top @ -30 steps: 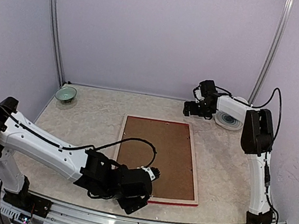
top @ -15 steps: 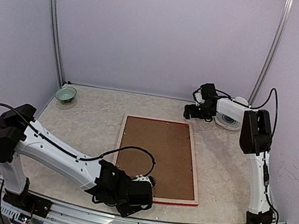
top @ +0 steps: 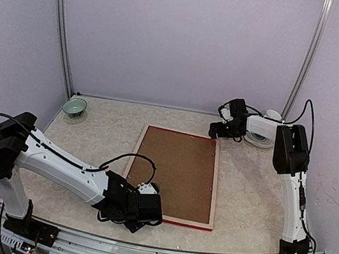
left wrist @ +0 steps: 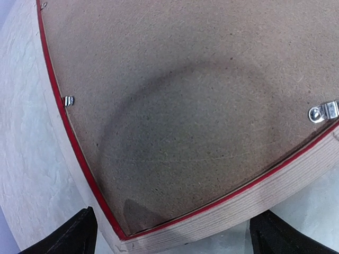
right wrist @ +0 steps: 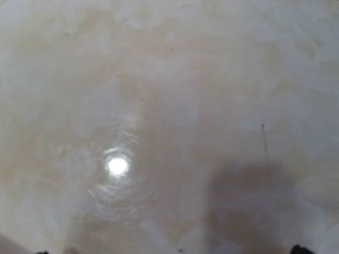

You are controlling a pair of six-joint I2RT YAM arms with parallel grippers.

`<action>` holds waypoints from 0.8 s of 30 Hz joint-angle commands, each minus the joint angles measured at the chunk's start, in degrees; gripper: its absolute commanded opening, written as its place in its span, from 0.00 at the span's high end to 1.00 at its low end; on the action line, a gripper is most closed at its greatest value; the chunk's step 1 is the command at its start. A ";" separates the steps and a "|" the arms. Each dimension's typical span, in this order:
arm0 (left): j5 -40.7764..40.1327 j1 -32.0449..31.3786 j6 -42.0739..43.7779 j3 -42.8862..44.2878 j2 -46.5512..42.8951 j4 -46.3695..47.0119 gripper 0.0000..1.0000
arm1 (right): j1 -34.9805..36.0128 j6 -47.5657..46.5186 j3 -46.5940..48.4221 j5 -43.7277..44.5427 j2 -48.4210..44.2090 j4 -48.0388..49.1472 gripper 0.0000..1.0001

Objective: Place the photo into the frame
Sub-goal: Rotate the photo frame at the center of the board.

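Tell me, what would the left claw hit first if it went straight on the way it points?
The frame: the left gripper, wide open, points down at its near corner, with pale wood edge and brown backing straight ahead. How close it hangs is unclear.

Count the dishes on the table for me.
2. A green bowl sits at the far left corner of the table; a white dish sits at the far right, partly behind the right arm. The arms may hide others.
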 commanded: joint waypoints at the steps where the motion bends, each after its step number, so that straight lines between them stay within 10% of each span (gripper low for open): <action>1: -2.34 2.74 -2.83 -3.27 -1.15 -5.69 0.01 | -0.69 -4.70 -2.29 -2.24 -0.58 -1.67 0.02; 24: -0.33 20.83 -4.11 -6.81 -6.01 -2.80 0.01 | -0.54 -1.56 -26.26 -9.46 -20.63 -3.80 0.11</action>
